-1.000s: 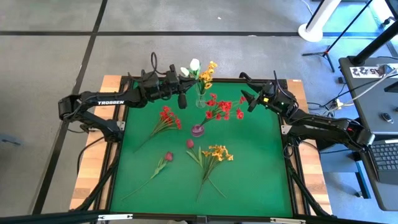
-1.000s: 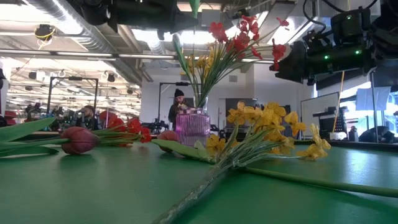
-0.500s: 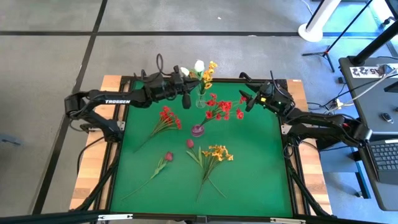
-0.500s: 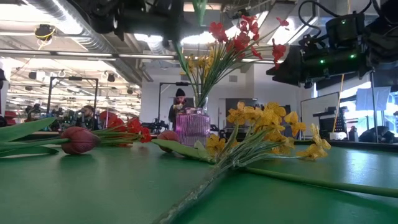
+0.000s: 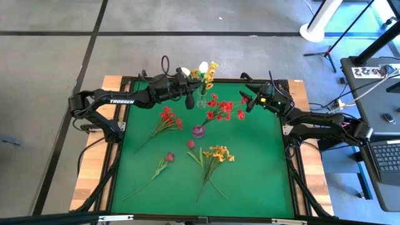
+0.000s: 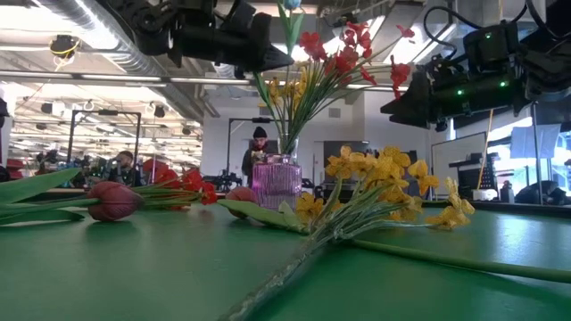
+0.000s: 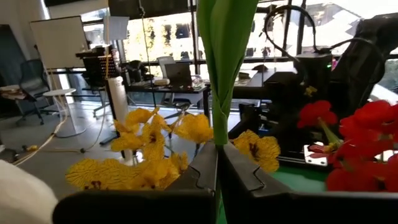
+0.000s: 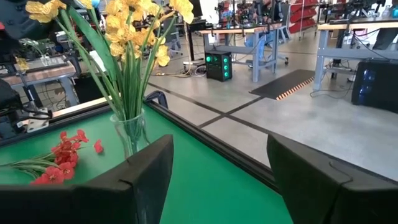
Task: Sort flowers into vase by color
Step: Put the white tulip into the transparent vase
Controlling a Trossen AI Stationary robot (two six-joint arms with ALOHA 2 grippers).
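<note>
Yellow blossoms (image 7: 152,134) crowd the left end effector (image 7: 217,165), clamping a stem (image 7: 219,68).

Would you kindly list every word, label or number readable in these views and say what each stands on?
"TROSSEN": white lettering on the left arm, high view.
Digits on a white card on the desk at the right edge: too blurred to read.
Nothing else is legible.

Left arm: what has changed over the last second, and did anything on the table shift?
The left gripper, shut on the green stem of a white-bud flower, carried it rightward toward the clear glass vase of yellow flowers. The right gripper edged slightly toward the table's centre, fingers apart, empty. The purple vase and the flowers lying on the green mat stayed put.
</note>
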